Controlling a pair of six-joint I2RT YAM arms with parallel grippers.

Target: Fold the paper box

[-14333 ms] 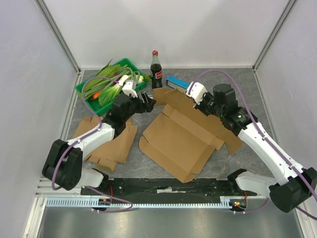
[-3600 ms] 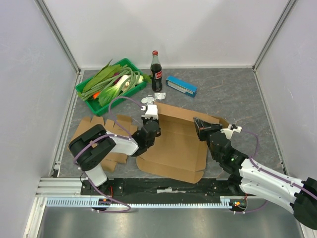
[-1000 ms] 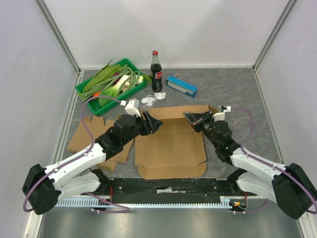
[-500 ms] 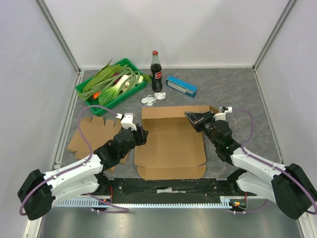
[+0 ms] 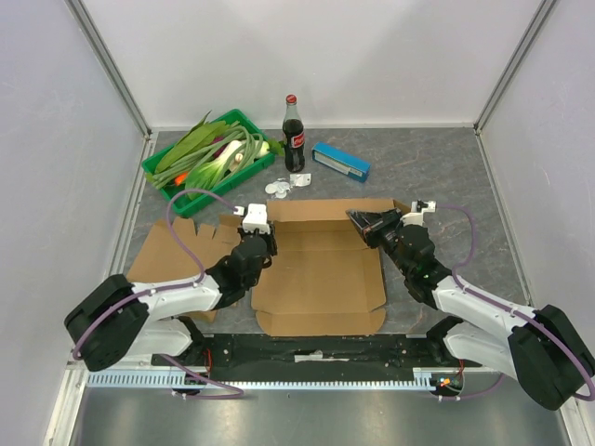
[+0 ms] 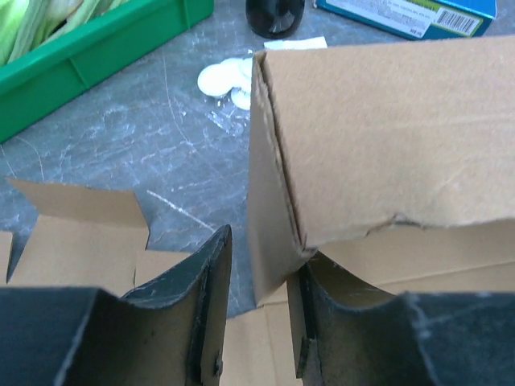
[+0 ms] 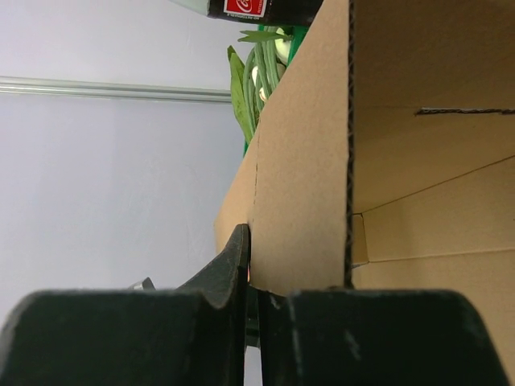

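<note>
Since a second ago my left arm is tucking in closer and bringing the left tool (image 6: 265, 249) up to the left rear corner of the paper box (image 5: 321, 279), while the box itself is sitting much as before. The box is lying in the middle of the tabletop (image 5: 437, 177), base flat and only the back wall standing. The left tool is straddling the corner flap, jaws narrowing but not yet clamping, with a gap showing on the outer side. My right tool (image 5: 361, 223) is pinching the right end of the back wall shut. I am judging this an early stage: side walls, front and lid are all waiting. Spare cardboard blanks (image 5: 177, 251) are lying just left.
</note>
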